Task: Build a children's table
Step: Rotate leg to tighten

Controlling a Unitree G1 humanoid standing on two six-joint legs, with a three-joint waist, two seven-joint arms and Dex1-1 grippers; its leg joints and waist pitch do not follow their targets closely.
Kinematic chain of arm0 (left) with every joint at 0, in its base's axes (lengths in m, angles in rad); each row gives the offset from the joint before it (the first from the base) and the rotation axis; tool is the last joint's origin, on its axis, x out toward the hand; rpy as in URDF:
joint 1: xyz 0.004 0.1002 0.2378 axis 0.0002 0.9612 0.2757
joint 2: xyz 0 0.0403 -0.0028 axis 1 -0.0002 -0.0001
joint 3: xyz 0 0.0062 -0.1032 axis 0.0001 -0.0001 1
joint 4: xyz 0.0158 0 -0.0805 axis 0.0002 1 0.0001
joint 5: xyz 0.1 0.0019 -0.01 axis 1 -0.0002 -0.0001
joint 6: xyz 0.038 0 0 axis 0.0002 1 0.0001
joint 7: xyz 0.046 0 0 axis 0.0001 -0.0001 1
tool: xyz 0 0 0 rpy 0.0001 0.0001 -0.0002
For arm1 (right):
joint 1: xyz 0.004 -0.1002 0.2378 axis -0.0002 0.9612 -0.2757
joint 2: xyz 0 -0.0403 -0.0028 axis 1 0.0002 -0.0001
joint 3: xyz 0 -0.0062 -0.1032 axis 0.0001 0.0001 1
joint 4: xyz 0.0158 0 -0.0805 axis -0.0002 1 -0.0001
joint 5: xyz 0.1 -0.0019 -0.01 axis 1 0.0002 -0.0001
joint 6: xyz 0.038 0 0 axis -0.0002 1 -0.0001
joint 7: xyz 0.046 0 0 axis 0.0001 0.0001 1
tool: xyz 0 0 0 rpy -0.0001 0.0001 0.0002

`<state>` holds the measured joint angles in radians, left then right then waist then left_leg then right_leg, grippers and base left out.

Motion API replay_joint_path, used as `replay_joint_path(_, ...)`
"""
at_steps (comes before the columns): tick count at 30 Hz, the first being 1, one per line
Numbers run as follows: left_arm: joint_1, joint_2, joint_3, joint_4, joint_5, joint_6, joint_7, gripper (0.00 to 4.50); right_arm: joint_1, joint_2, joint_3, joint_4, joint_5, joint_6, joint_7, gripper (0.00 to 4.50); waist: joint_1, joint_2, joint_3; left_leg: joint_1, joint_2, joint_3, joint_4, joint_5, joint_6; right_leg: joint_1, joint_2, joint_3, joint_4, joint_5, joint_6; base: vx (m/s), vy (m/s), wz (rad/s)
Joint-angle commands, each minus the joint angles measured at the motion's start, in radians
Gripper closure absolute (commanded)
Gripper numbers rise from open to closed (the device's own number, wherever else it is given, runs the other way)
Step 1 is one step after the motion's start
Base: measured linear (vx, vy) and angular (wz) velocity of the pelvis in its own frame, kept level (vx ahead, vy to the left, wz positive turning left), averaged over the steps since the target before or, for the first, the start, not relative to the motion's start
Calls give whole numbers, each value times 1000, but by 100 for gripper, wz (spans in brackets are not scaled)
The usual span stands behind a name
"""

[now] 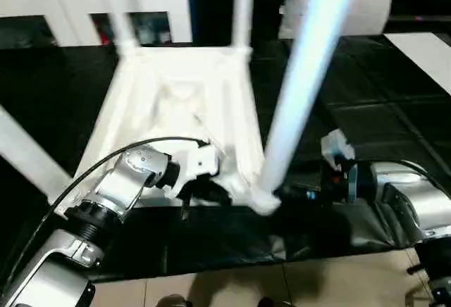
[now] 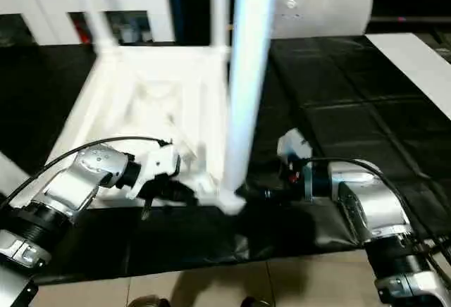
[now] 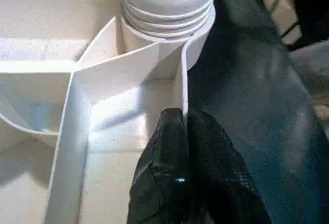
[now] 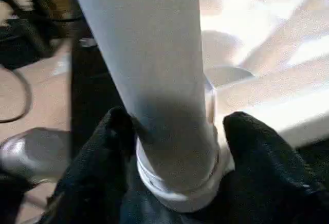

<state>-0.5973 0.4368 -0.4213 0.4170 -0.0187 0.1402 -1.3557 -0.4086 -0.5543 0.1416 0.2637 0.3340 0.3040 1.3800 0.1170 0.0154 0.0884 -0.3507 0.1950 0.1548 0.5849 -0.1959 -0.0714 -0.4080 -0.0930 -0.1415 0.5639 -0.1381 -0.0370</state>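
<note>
At lower centre of the head view, my right gripper [image 4: 175,131] straddles the leg [image 1: 303,89], fingers apart around its base. My left gripper [image 3: 184,126] pinches the tabletop's [image 1: 183,96] rim; I'd keep twisting squarely.

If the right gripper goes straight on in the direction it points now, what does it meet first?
Most likely the table leg: the right gripper already has that leg's base between its two fingers, by the corner socket.

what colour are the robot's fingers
Black; the left gripper's fingers show it best in the left wrist view.

The near leg [image 1: 303,89] is blurred, its top cut off by the frame's edge.
</note>
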Motion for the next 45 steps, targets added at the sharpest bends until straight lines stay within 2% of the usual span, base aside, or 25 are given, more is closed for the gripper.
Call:
replay_joint_path(1,-7,-6,-49,-9,6,-15,-60,450,-14,-10,24,15,12,14,57,176,-4,-9,-78,2,43,4,-64,-147,93,64,-67,65,-55,-314,-190,0,0,0)
replay_joint_path(10,-6,-2,-47,-5,9,-24,-74,450,-34,6,52,73,-2,-6,92,250,-5,-20,-77,-1,37,5,-64,-147,76,63,-66,70,-61,-398,-152,0,0,0)
replay_joint_path(13,-5,-2,-46,-3,7,-24,-73,450,-39,9,55,90,-3,-14,105,254,-6,-21,-78,-1,36,5,-63,-146,75,63,-66,71,-61,-412,-145,0,0,0)
replay_joint_path(21,-2,-22,-27,-1,1,13,-34,450,-25,25,50,96,11,-19,102,255,-5,-20,-77,-2,36,7,-62,-140,80,62,-64,72,-59,-394,-157,0,0,0)
replay_joint_path(22,-5,-41,-5,-6,-7,65,12,450,-2,36,33,63,32,2,72,255,-6,-16,-76,-1,36,7,-62,-146,78,61,-63,73,-61,-397,-155,0,0,0)
replay_joint_path(23,-5,-47,4,-12,-13,85,26,450,8,41,28,47,38,12,56,255,-2,-8,-75,3,36,6,-62,-155,75,58,-64,73,-63,-404,-158,0,0,0)
replay_joint_path(24,-5,-66,29,-29,-32,142,63,450,37,55,15,1,53,43,8,255,-6,-12,-74,2,38,8,-64,-153,71,60,-61,75,-63,-396,-157,0,0,0)
replay_joint_path(25,-4,-75,39,-48,-41,178,82,450,55,69,7,-22,54,51,-33,255,-4,-11,-71,4,37,6,-65,-167,66,57,-62,74,-64,-411,-156,0,0,0)
replay_joint_path(27,0,-95,58,-81,-49,239,132,450,79,103,-10,-18,32,37,-124,255,-11,-12,-66,0,33,3,-69,-198,56,60,-63,71,-72,-471,-130,0,0,0)
replay_joint_path(28,1,-122,79,-97,-53,286,187,450,82,138,-33,32,10,9,-205,255,-16,-11,-62,3,30,3,-68,-222,48,54,-62,68,-79,-512,-117,0,0,0)
replay_joint_path(29,-2,-147,96,-96,-49,316,240,450,73,163,-55,88,-4,-13,-264,255,-25,-7,-55,0,24,1,-68,-251,41,54,-62,61,-86,-564,-99,0,0,0)
replay_joint_path(30,-3,-165,108,-96,-45,336,278,450,65,181,-70,128,-13,-27,-304,257,-33,-8,-56,0,24,1,-66,-262,35,53,-64,59,-91,-587,-90,0,0,0)
replay_joint_path(31,-12,-195,124,-89,-35,366,335,450,55,203,-84,156,-28,-28,-364,257,-53,-8,-49,-4,15,-3,-62,-288,29,55,-60,44,-103,-649,-52,0,0,0)
replay_joint_path(33,-17,-214,135,-88,-29,387,371,450,52,215,-91,164,-38,-23,-403,259,-67,-11,-48,-1,12,-5,-62,-297,34,55,-57,37,-116,-672,-29,0,0,0)
replay_joint_path(34,-44,-257,156,-57,-9,419,460,450,28,258,-103,180,-72,-17,-526,259,-79,-10,-46,-5,12,-8,-63,-300,40,57,-55,33,-116,-662,-21,0,0,0)
replay_joint_path(35,-69,-284,169,-24,9,429,532,450,9,297,-111,183,-94,1,-625,259,-94,-10,-34,-12,11,-12,-68,-321,43,55,-51,26,-124,-675,-5,0,0,0)
replay_joint_path(36,-88,-303,180,0,22,434,584,450,-8,333,-117,184,-113,21,-714,259,-98,1,-29,-7,11,-14,-66,-341,37,51,-49,21,-127,-686,2,0,0,0)
replay_joint_path(37,-95,-312,186,5,28,442,613,450,-15,355,-121,182,-123,32,-764,259,-119,4,-36,4,14,-25,-65,-386,31,63,-55,-4,-140,-662,11,0,0,0)
replay_joint_path(38,-104,-320,192,10,32,448,639,450,-28,385,-133,183,-129,47,-826,259,-123,12,-33,-7,20,-32,-71,-391,37,73,-59,-6,-135,-629,9,0,0,0)
replay_joint_path(39,-114,-326,195,18,42,451,667,450,-41,406,-139,189,-133,30,-856,259,-129,12,-29,-17,25,-36,-76,-396,42,79,-57,-9,-134,-604,10,0,0,0)
replay_joint_path(40,-120,-322,188,22,54,447,673,450,-48,416,-138,189,-132,10,-856,205,-133,27,-25,-13,38,-42,-85,-447,49,77,-58,-12,-133,-565,4,0,0,0)
replay_joint_path(42,-124,-313,179,21,67,443,675,450,-50,432,-137,158,-122,-20,-850,192,-136,24,-22,1,32,-35,-80,-457,53,64,-67,-5,-137,-536,-19,0,0,0)
replay_joint_path(43,-119,-301,181,17,61,429,657,450,-41,433,-140,123,-106,-11,-837,185,-135,22,-11,-2,19,-28,-77,-421,59,59,-69,-1,-139,-555,-41,0,0,0)
replay_joint_path(44,-118,-299,181,17,59,427,653,450,-39,432,-140,118,-103,-8,-834,171,-135,22,-11,-2,19,-28,-77,-421,59,59,-69,-1,-139,-555,-41,0,0,0)
replay_joint_path(45,-116,-295,180,14,59,423,648,450,-36,426,-136,110,-104,-11,-823,156,-133,22,-12,-9,22,-29,-79,-397,62,66,-71,1,-134,-552,-42,0,0,0)
